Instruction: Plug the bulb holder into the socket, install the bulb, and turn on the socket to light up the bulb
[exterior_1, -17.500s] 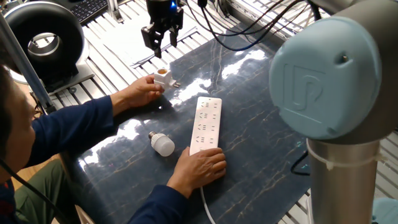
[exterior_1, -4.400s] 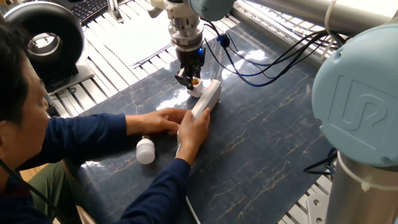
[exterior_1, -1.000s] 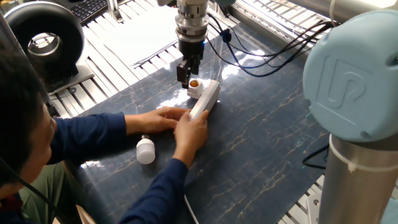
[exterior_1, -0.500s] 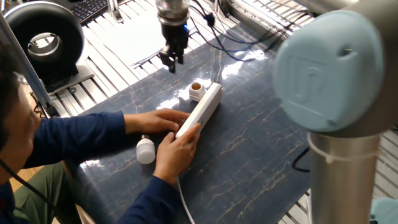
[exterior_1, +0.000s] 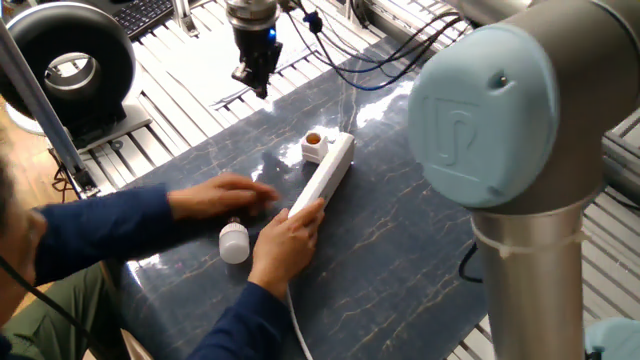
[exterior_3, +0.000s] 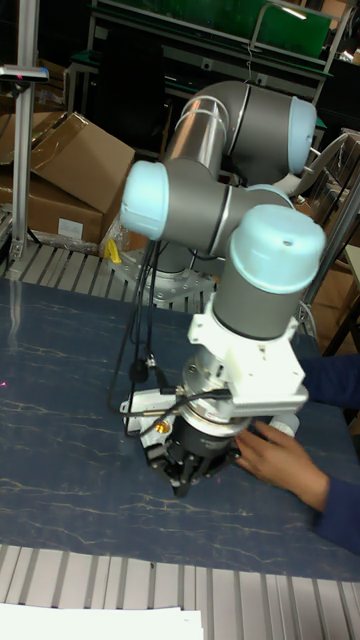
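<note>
Now the gripper (exterior_1: 258, 82) has lifted off toward the far left; its empty jaws are shut. Bulb holder (exterior_1: 315, 146) sits plugged into the socket (exterior_1: 325, 175). Bulb (exterior_1: 234, 242) lies near-left on the desk (exterior_1: 420, 270), next to fetch.

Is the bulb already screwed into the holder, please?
No, the bulb lies on the table by the person's hands, and the holder stands empty.

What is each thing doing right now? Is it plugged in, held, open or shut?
Bulb holder: plugged into the socket's far end, opening up, no bulb in it.
Socket: tipped on its edge, steadied by a person's hand.
Bulb: lying on the table, not installed, unlit.
Gripper: lifted clear of the holder, holding nothing; shut.
</note>
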